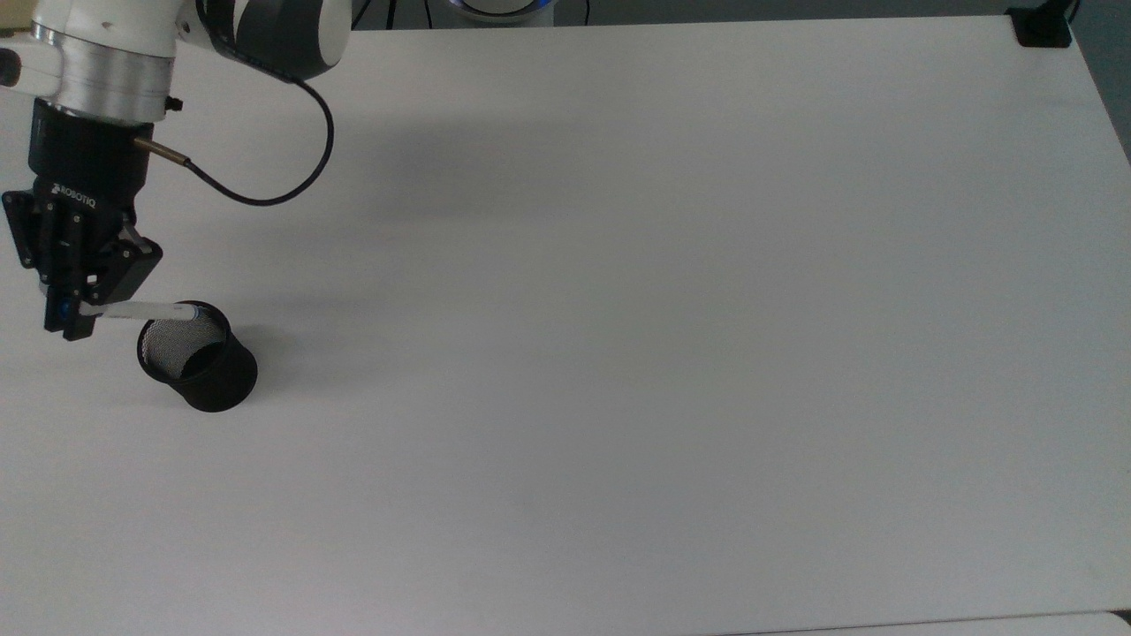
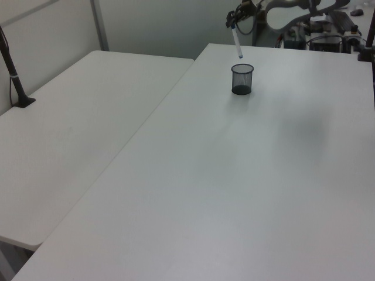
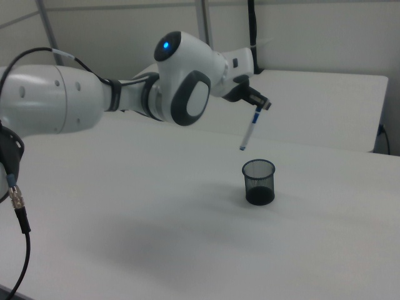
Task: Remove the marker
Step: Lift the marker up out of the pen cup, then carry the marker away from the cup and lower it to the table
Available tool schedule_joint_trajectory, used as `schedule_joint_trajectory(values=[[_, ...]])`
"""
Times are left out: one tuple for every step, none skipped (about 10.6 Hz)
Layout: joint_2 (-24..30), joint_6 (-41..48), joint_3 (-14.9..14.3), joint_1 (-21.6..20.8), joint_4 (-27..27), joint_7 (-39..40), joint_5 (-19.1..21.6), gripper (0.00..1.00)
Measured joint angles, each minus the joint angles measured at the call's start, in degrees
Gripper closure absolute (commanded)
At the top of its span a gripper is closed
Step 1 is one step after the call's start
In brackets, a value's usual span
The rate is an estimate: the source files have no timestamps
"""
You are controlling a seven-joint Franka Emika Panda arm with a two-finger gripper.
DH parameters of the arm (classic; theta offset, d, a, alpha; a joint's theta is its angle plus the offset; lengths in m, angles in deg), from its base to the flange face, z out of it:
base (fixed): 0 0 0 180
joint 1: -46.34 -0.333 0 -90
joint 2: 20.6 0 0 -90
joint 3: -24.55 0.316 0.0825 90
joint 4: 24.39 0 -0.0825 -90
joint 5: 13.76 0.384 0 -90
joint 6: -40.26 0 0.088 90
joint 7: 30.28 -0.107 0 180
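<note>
Your pincer (image 3: 257, 107) is clenched on the blue-capped end of the slim white-barrelled marker (image 3: 249, 131), which hangs tilted below it, clear above the rim of the black mesh cup (image 3: 259, 181) standing on the white bench (image 3: 187, 237).

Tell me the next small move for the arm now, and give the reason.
Probably carry the marker sideways, away from the mesh cup, then lower it to the table. The gripper holds the marker by its capped end, and in the right view its lower tip hangs clear above the cup's rim.
</note>
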Motion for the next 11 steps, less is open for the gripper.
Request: schedule_joint_trajectory(values=[[0.9, 3.5, 0.3, -1.0, -0.1, -0.1, 0.0, 0.99], [1.3, 6.7, 0.5, -2.1, -0.1, -0.2, 0.0, 0.99], [1.4, 10.0, 1.2, -3.1, -0.1, -0.2, 0.0, 0.99], [1.5, 13.2, 2.7, -3.5, -0.1, 0.3, 0.0, 0.99], [1.6, 16.5, 4.3, -3.8, -0.1, 1.6, 0.0, 0.99], [1.5, 19.5, 6.0, -3.9, -0.2, 3.6, 0.0, 0.99], [1.5, 22.2, 7.6, -3.9, -0.5, 6.1, 0.0, 0.99], [1.4, 24.9, 9.0, -4.0, -1.0, 8.5, 0.0, 0.99], [0.9, 27.2, 9.8, -4.8, -1.5, 10.3, 0.0, 0.98], [0.1, 28.4, 10.0, -6.0, -2.1, 11.6, 0.0, 0.97], [-1.1, 28.5, 10.0, -6.9, -2.5, 12.3, -0.1, 0.97]])
